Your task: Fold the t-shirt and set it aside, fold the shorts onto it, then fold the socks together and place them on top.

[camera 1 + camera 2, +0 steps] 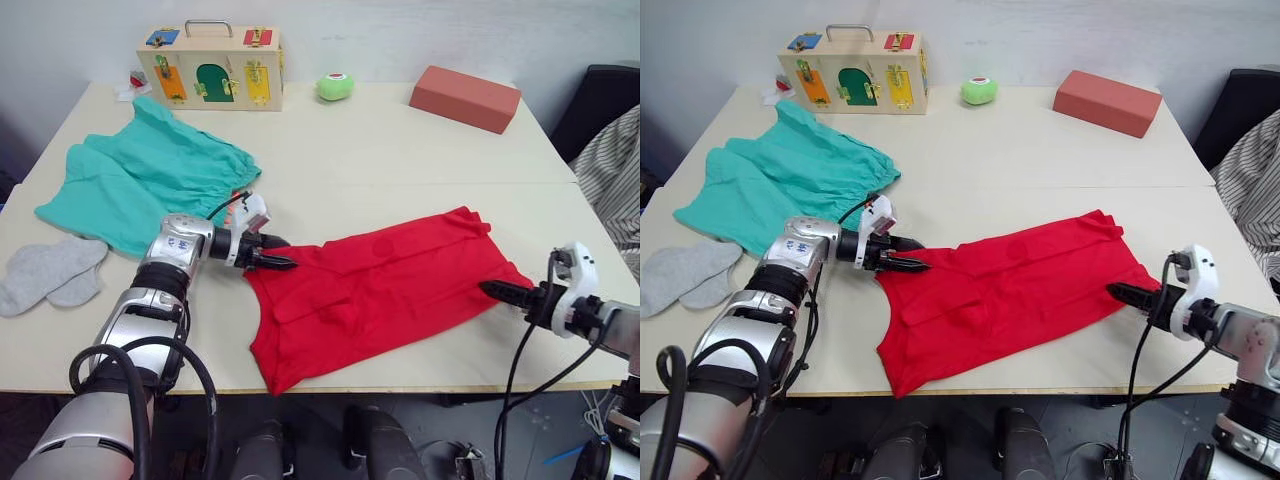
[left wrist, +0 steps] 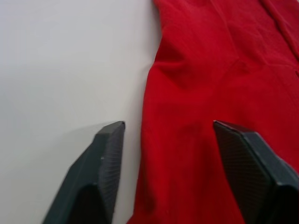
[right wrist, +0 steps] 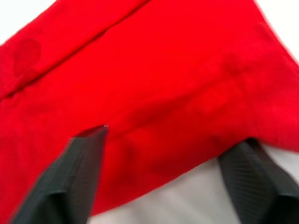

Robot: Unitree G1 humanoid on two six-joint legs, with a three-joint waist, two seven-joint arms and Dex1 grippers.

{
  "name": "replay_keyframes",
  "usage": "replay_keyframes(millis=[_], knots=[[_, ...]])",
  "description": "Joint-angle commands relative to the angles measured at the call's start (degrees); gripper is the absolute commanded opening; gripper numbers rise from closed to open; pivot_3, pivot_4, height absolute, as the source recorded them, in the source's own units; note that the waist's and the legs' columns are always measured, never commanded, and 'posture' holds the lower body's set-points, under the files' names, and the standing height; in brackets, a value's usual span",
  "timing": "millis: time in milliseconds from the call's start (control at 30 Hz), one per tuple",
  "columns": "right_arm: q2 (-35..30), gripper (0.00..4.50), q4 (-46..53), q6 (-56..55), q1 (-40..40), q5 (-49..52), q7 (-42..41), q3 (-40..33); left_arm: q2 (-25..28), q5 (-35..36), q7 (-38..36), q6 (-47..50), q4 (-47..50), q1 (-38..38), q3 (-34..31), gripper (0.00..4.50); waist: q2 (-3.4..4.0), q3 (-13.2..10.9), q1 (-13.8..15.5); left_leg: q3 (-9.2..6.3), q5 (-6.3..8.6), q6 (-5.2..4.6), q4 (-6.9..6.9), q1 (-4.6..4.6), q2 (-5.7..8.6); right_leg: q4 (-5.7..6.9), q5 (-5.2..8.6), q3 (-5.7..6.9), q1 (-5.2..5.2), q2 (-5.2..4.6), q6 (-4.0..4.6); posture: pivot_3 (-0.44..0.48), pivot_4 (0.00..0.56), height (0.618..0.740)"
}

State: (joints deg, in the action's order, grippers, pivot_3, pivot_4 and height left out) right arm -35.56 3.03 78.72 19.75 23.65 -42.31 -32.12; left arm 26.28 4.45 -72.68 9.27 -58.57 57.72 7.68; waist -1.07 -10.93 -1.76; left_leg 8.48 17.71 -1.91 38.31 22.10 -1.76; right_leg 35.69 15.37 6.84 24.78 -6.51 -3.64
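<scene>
The red t-shirt (image 1: 380, 290) lies partly folded across the front middle of the table. My left gripper (image 1: 280, 262) is open at the shirt's left edge, one finger (image 2: 100, 172) over bare table and the other finger (image 2: 254, 168) over red cloth (image 2: 210, 93). My right gripper (image 1: 500, 292) is open at the shirt's right edge, its fingers (image 3: 70, 177) spread over the cloth's border (image 3: 163, 116). The teal-green shorts (image 1: 150, 175) are spread out at the back left. The grey socks (image 1: 50, 272) lie side by side near the left edge.
A wooden latch box (image 1: 212, 68) stands at the back, with a green ball (image 1: 335, 87) and a red-brown brick (image 1: 465, 98) to its right. Striped cloth (image 1: 612, 180) and a dark chair sit beyond the table's right side.
</scene>
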Motion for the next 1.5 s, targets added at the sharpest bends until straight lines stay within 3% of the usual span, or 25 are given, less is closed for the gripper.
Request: replay_keyframes(millis=[33, 200, 233, 433, 633, 900, 1100, 1200, 1400, 1500], knots=[[0.01, 2.13, -2.11, -1.46, -0.28, 1.95, 0.26, 2.35, 0.16, 0.27, -1.29, 0.96, 2.51, -1.68, -0.52, 1.65, -0.01, 0.01, 0.03, 0.0, 0.0, -0.01, 0.0, 0.0, 0.0, 0.0, 0.0, 0.01, -0.01, 0.0, 0.0, 0.0, 0.15, 0.74], [-1.96, 0.35, -4.33, -5.76, -0.05, 1.93, 0.13, 4.61, 0.18, 1.32, 0.75, 1.52, 6.82, -4.57, -2.48, 0.04, -0.02, 0.01, 0.06, 0.01, -0.01, -0.03, 0.0, 0.0, 0.01, 0.02, 0.0, -0.01, 0.0, 0.0, 0.0, 0.0, 0.15, 0.74], [-2.7, 0.01, -4.84, -7.15, 0.0, 1.73, -0.19, 5.38, 0.36, 1.56, 1.93, 1.35, 8.34, -5.4, -3.15, 0.0, -0.02, 0.01, 0.05, 0.01, -0.02, -0.03, 0.01, 0.0, 0.0, 0.03, 0.0, 0.0, -0.01, 0.0, 0.0, 0.0, 0.15, 0.74], [-6.65, 0.01, -9.37, -15.37, 3.57, -0.05, -1.87, 11.72, 2.03, 4.66, 6.16, 8.08, 23.23, -13.12, -6.78, 0.0, -0.02, 0.01, -0.23, 0.03, -0.03, -0.05, 0.04, 0.0, 0.01, 0.06, 0.0, -0.07, -0.01, -0.02, -0.01, 0.0, 0.15, 0.74], [-5.58, 0.01, -24.21, -26.75, 16.41, -5.32, 0.12, 19.62, 3.58, 6.77, 15.95, 19.55, 45.22, -26.16, -10.48, 0.0, -0.01, 0.0, -0.39, 0.05, -0.1, 0.0, 0.02, -0.01, 0.01, 0.19, 0.0, -0.11, 0.03, -0.03, 0.0, 0.0, 0.15, 0.74], [1.53, 0.01, -45.23, -46.71, 30.65, -12.79, 1.79, 27.3, -3.45, 13.39, 35.08, 33.59, 70.18, -38.89, -19.65, 0.0, 0.0, 0.0, 0.04, 0.05, -0.12, 0.01, 0.01, 0.01, 0.01, 0.19, 0.0, -0.13, 0.0, -0.04, 0.0, 0.0, 0.15, 0.74], [5.73, 0.01, -54.86, -56.72, 35.63, -16.76, 1.74, 30.15, -8.71, 14.53, 45.16, 36.82, 84.82, -47.93, -20.41, 0.0, 0.01, 0.0, -0.02, 0.05, -0.13, 0.02, 0.02, 0.0, 0.01, 0.2, 0.0, -0.14, -0.04, -0.03, -0.01, 0.0, 0.15, 0.74], [6.84, 0.01, -58.63, -59.69, 37.47, -17.61, 2.66, 29.92, -11.46, 14.77, 49.25, 37.97, 89.59, -51.49, -20.03, 0.0, 0.0, 0.0, -0.14, 0.04, -0.13, 0.02, 0.01, -0.05, 0.01, 0.17, -0.01, -0.15, -0.12, -0.03, -0.01, 0.0, 0.15, 0.74], [7.59, 0.01, -62.53, -60.87, 39.46, -17.01, 0.8, 28.28, -12.8, 20.39, 49.67, 40.61, 93.09, -55.83, -21.71, 0.0, 0.01, 0.0, -0.03, 0.04, -0.14, 0.06, 0.0, -0.1, -0.01, 0.04, 0.01, -0.15, -0.12, -0.03, 0.01, 0.0, 0.15, 0.74], [6.56, 0.65, -60.25, -59.47, 38.53, -16.91, -2.81, 28.85, -8.42, 19.83, 47.79, 39.07, 90.13, -55.28, -22.14, 0.7, 0.01, 0.0, -0.04, 0.02, -0.14, 0.06, 0.01, -0.1, -0.02, 0.04, 0.01, -0.15, -0.11, -0.03, 0.02, 0.0, 0.15, 0.74]])
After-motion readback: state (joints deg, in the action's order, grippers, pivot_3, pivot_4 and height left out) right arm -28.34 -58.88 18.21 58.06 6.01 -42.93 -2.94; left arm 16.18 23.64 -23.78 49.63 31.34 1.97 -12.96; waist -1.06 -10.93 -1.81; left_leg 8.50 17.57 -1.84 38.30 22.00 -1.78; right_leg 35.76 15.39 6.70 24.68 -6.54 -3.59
